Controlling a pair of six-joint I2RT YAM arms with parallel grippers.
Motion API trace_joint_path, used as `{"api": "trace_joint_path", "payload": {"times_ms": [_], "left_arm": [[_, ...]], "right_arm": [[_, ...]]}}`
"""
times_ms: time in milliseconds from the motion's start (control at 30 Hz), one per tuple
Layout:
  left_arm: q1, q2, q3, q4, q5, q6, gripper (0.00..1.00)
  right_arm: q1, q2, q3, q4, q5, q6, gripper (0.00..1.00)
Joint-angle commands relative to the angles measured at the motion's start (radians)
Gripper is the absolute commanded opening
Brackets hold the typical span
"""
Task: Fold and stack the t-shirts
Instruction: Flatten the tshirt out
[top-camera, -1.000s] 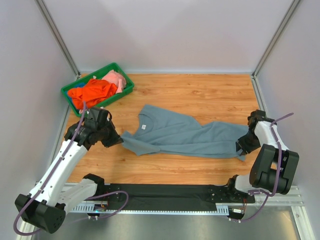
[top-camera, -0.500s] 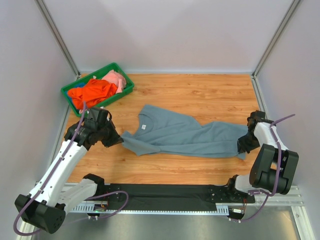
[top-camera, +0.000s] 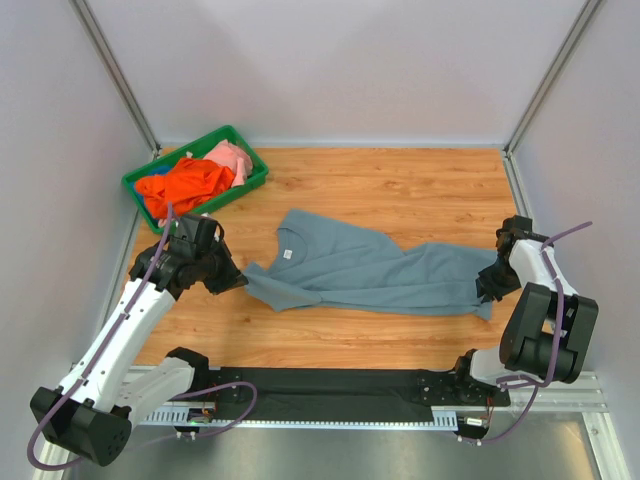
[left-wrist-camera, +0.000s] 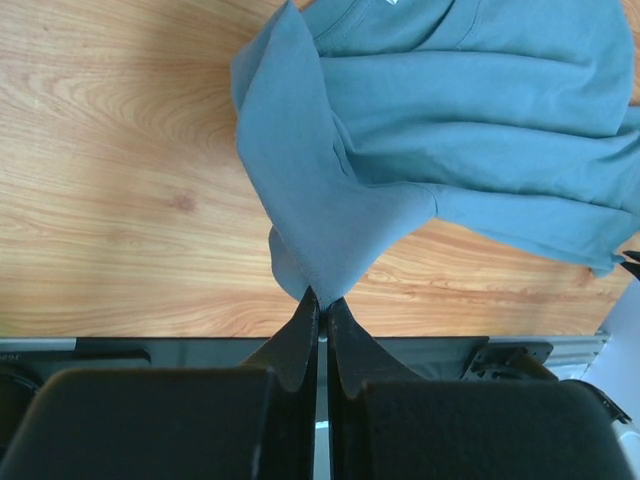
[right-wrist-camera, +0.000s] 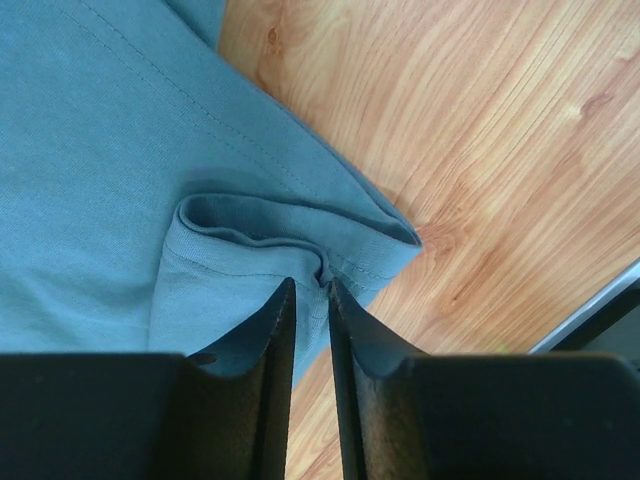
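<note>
One grey-blue tee (top-camera: 370, 270), one orange (top-camera: 185, 185), one pink (top-camera: 233, 158)

Reaching forward with both arms, wide apart.
Pinching the t-shirt (top-camera: 370, 270) tight in left gripper (left-wrist-camera: 318, 298), nipping its hem in narrowly parted right gripper (right-wrist-camera: 310, 285).

The only marking I can spot is a small white label (top-camera: 287, 254) sewn inside the neck of the grey-blue t-shirt (top-camera: 370, 272). It lies ahead of the left gripper (top-camera: 240, 283) and a little to its right, not far from the sleeve those fingers pinch. Its print is too small to read from above, and the left wrist view catches only a sliver of it at the top edge. No other text, number or brand is legible.
</note>
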Motion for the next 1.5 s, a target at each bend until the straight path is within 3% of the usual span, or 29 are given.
{"api": "trace_joint_path", "payload": {"times_ms": [0,267,433,600,1100,1233,1300,1467], "left_arm": [[-0.001,0.001,0.034,0.024,0.005,0.000,0.00],[-0.001,0.001,0.032,0.027,0.001,-0.004,0.00],[-0.001,-0.002,0.035,0.022,-0.006,-0.003,0.00],[-0.001,-0.002,0.035,0.024,-0.011,-0.004,0.00],[-0.001,0.002,0.034,0.034,-0.017,-0.007,0.00],[-0.001,0.002,0.032,0.034,-0.023,-0.009,0.00],[-0.001,0.002,0.032,0.033,-0.028,-0.009,0.00],[-0.001,0.031,0.118,0.015,-0.078,-0.004,0.00]], "right_arm": [[-0.005,0.015,0.024,0.029,0.021,-0.005,0.20],[-0.005,0.020,0.000,0.055,0.015,0.017,0.25],[-0.005,0.038,-0.006,0.077,0.009,0.020,0.18],[-0.003,0.043,-0.008,0.077,0.006,0.043,0.23],[-0.005,0.048,-0.037,0.060,0.010,0.093,0.24],[-0.005,0.048,-0.045,0.068,0.007,0.103,0.15],[-0.005,0.040,-0.042,0.068,0.013,0.100,0.01],[-0.005,-0.015,0.093,-0.018,0.024,0.037,0.00]]}}
